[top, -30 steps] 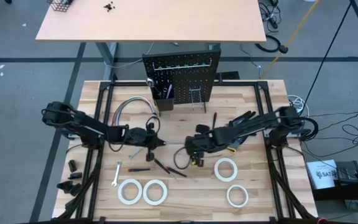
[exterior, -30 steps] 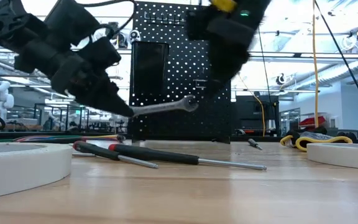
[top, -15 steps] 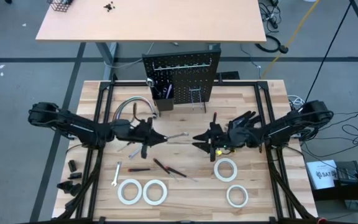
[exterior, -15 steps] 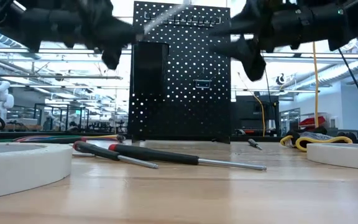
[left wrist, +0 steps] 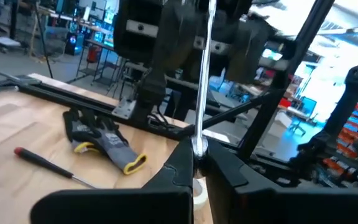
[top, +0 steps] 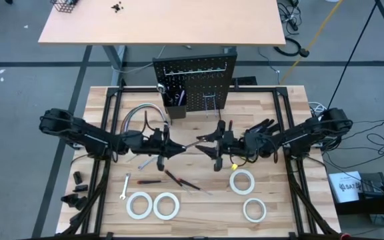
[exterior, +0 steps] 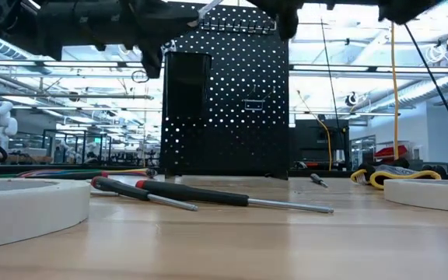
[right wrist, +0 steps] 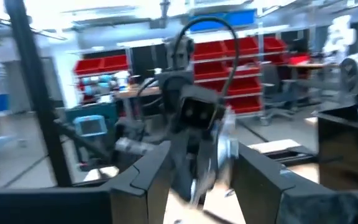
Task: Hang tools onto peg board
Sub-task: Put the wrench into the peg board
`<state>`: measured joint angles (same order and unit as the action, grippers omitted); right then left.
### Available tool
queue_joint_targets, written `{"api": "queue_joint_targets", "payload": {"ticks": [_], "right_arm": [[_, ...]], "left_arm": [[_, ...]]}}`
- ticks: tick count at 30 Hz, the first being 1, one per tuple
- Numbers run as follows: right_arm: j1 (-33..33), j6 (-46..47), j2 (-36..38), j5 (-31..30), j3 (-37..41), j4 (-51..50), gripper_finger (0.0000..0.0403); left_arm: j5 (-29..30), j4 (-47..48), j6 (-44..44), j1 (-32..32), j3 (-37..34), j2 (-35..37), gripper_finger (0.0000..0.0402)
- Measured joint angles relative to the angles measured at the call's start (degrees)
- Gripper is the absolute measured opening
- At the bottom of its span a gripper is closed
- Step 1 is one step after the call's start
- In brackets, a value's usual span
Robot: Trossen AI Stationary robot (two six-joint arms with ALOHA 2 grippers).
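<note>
The peg board [top: 193, 83] stands upright at the far edge of the table [top: 285, 107], with a row of hooks along its top and a small bin on its face. Both arms are raised in front of it, near the middle of the table, and meet there nose to nose.

The left gripper [top: 173, 151] is clamped on one end of a silver wrench [top: 191, 144]. The long axis of the wrench runs from this gripper toward the right gripper [top: 209, 145], roughly parallel to the face of the board. The right gripper has its fingers apart around the free end of the wrench, as its wrist view shows; whether they touch the wrench cannot be made out. This looks like a handover, and the right arm seems to take the wrench only briefly, before the left takes it back.

In front of the arms, farther from the board, lie the other tools: screwdrivers [top: 179, 179], two more wrenches [top: 126, 186] and four tape rolls [top: 167, 205].

The low view cuts off both grippers at its top edge.
</note>
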<state>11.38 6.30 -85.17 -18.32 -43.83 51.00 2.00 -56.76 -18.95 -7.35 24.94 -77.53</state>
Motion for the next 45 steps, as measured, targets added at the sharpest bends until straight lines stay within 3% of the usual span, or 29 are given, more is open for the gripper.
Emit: {"api": "queue_joint_targets", "payload": {"ticks": [9, 12, 17, 27, 33, 39, 45], "right_arm": [[-0.53, 0.15, -0.02, -1.23, -4.49, -8.4, 0.0134], [-0.55, 0.6, -0.02, -1.77, -4.51, -9.13, 0.0101], [-0.57, 0.88, -0.02, -0.83, -4.51, -10.24, 0.0013], [-0.83, 9.12, -0.03, 2.23, -4.53, -20.64, 0.0004], [-1.13, 12.65, -0.05, 4.67, -4.53, -22.11, 0.0003], [-2.34, 14.26, -0.04, 5.41, -4.53, -23.05, 0.0003], [-3.08, 15.51, -0.05, 8.06, -4.53, -22.68, 0.0003]], "left_arm": [[2.74, -1.46, 1.76, -0.22, 1.91, -1.67, 0.0013], [2.82, -1.09, 1.37, -0.29, 1.91, -1.88, 0.0013], [2.64, 0.37, 0.54, -0.32, 1.91, -2.42, 0.0015], [0.87, 3.65, -0.77, -0.4, 1.89, -2.44, 0.01], [-1.66, 7.75, -7.47, -0.22, 1.89, -2.44, 0.0147], [-1.98, 9.51, -6.19, -0.2, 3.45, -2.43, 0.0157], [-1.99, 19.33, -0.93, -0.02, 9.65, -2.4, 0.0158]]}}
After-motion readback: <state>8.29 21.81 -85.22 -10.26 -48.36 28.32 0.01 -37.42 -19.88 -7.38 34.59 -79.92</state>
